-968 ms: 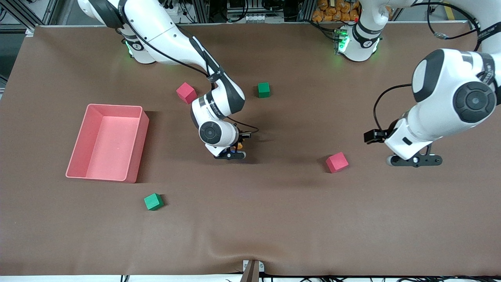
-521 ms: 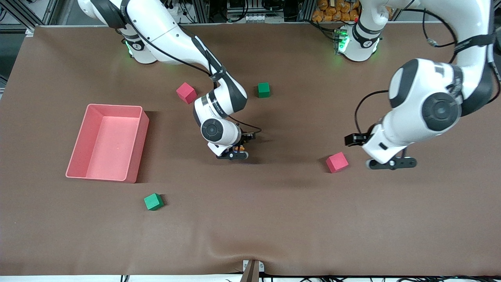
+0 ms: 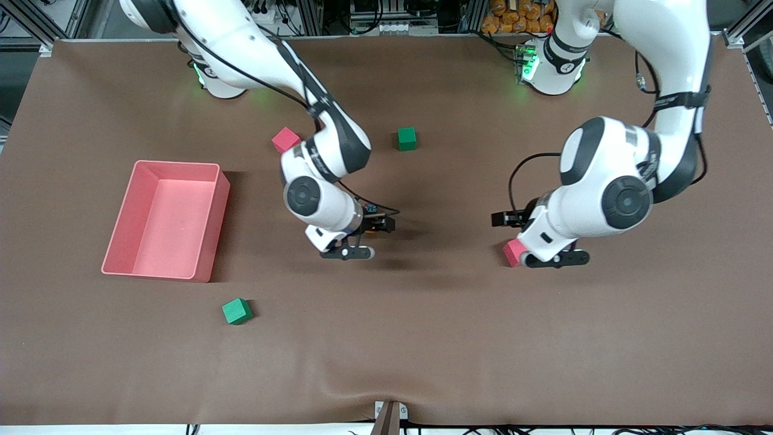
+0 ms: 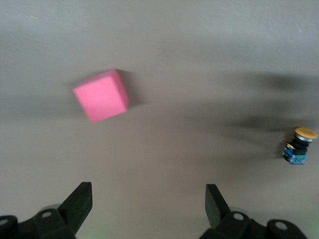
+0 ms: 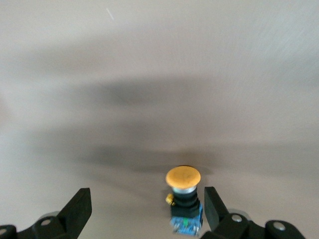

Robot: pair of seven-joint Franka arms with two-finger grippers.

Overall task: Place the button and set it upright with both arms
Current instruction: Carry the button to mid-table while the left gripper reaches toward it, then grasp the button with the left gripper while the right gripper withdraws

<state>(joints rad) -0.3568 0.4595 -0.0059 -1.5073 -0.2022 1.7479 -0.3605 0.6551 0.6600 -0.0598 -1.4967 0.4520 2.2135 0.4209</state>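
The button (image 5: 183, 199) has an orange cap, a black body and a blue base. It lies on its side on the brown table, cap toward the front camera, below the open fingers of my right gripper (image 5: 148, 209) and untouched by either. In the front view my right gripper (image 3: 347, 252) hangs low over the table's middle and its hand hides most of the button. My left gripper (image 3: 554, 260) is open and empty, high above the table near a red cube (image 3: 512, 252). The left wrist view shows my left gripper (image 4: 148, 204), that cube (image 4: 102, 94) and, farther off, the button (image 4: 299, 146).
A pink bin (image 3: 208, 241) stands toward the right arm's end. A red cube (image 3: 285, 140) and a green cube (image 3: 407, 138) lie nearer the bases. Another green cube (image 3: 237, 311) lies nearer the front camera than the bin.
My left arm has swung toward the table's middle, and its gripper now hangs high above the table near the red cube. My right gripper has shifted a little toward the front camera.
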